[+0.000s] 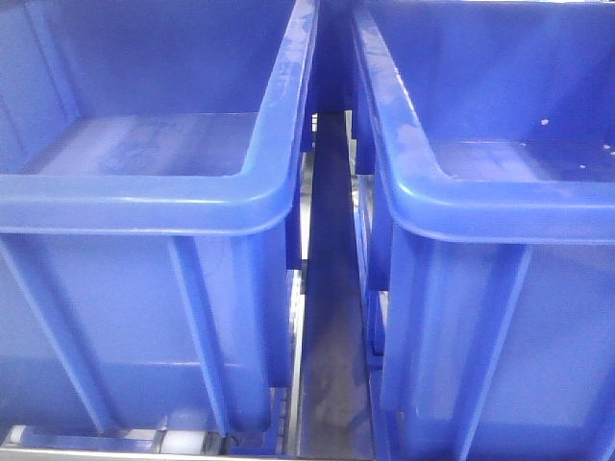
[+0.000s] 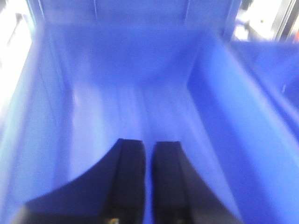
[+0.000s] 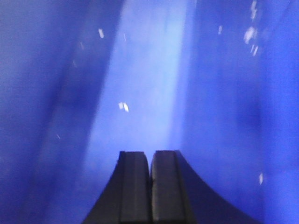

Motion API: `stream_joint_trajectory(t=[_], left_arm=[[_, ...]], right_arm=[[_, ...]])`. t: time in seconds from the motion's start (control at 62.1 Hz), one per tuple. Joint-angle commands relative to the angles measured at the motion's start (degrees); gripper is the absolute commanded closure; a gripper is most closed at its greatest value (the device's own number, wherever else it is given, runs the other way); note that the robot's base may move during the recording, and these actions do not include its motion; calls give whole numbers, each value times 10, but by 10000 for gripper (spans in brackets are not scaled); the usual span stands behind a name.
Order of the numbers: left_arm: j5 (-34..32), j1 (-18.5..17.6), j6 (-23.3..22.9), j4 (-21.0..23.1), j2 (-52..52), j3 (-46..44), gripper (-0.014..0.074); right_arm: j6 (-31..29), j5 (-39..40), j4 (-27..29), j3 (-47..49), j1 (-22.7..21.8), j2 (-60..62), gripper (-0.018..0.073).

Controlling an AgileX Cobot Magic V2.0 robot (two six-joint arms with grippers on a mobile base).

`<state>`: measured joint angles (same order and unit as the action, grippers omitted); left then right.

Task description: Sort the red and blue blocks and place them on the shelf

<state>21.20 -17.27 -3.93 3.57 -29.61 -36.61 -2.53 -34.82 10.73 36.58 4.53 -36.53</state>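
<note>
Left gripper (image 2: 148, 145): outside the left bin (image 1: 144, 206), fingers nearly together with a thin slit between, nothing in them; bin floor ahead, walls rising either side.
Right gripper (image 3: 150, 156): outside the right bin (image 1: 480, 206), fingers pressed together, gripping nothing; blurred blue wall ahead, flecked white.
Bins: side by side, a narrow gap between them.
Shelf (image 1: 327, 384): grey rail showing in that gap, rollers under the left bin.
Blocks: none in any view.
</note>
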Motion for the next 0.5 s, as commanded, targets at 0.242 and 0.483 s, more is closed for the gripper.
stream_joint_trajectory(t=[0.242,0.483], left_arm=[[43,-4,-1,-36,93,-21,472],[60,-4,-78,-61,135,-21,470]], right_arm=[[-4,35,2,22,-3,115,503],[-4,35,-3,22,-3,195,503]])
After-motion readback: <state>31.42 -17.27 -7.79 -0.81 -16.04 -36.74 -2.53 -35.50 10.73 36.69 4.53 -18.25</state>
